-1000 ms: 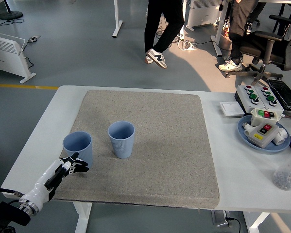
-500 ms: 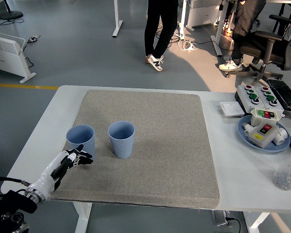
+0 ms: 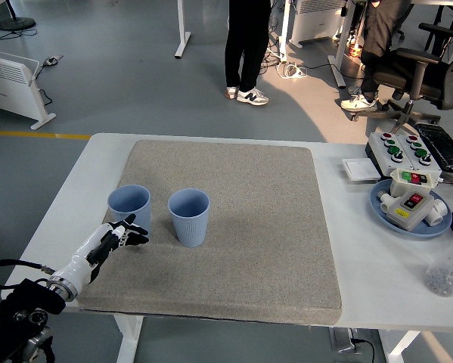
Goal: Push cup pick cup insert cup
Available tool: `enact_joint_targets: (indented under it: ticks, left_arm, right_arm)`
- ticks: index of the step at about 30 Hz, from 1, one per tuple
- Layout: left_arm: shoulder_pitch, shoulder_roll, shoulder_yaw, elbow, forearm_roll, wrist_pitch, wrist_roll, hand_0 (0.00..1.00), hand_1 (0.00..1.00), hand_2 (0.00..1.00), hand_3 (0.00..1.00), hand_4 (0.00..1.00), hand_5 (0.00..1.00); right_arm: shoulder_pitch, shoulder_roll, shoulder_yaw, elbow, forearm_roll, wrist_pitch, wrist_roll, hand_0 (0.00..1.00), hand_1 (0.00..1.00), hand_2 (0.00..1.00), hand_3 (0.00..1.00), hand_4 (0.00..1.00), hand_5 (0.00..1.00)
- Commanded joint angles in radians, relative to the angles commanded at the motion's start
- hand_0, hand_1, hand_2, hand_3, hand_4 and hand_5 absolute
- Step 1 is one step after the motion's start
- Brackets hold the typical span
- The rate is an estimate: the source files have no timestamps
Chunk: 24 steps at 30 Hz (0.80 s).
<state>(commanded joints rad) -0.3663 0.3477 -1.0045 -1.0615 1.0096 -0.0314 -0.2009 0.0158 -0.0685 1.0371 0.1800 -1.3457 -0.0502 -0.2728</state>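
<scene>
Left hand (image 3: 119,236) sits at the near side of the left cup (image 3: 129,209), fingers (image 3: 135,237) stretched fwd and spread apart, holding nothing, tips touching or nearly touching the cup wall; can't tell which. That cup stands upright on the mat (image 3: 234,249), just left of the right cup (image 3: 189,217).

Risks: a push high on the wall could tip the cup. An off-centre push could spin it away or knock it into its neighbour.

Count: 2 blue cups, 1 mat, 1 counter (image 3: 377,295), 1 hand seen.
</scene>
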Motion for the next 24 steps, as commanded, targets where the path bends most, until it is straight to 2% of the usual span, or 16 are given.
enact_joint_targets:
  ticks: [7,16,24]
  left_arm:
    - [-0.057,-0.006,0.034,0.054,-0.030,-0.002,-0.003,0.728,0.616,0.528,0.506,0.680,0.998]
    - [-0.141,-0.007,0.133,0.146,-0.092,-0.007,-0.015,0.725,0.617,0.524,0.504,0.676,0.998]
    - [-0.205,-0.005,0.194,0.226,-0.148,-0.002,-0.034,0.725,0.615,0.521,0.502,0.672,0.998]
  right_arm:
    - [0.000,0.000,-0.002,0.000,-0.004,0.001,0.000,0.528,0.546,0.518,0.660,0.329,0.998]
    - [0.000,0.001,-0.013,0.000,-0.003,0.001,-0.001,0.528,0.546,0.518,0.659,0.328,0.998]
    - [-0.002,0.002,-0.009,0.000,-0.017,0.002,-0.004,0.528,0.546,0.518,0.659,0.326,0.998]
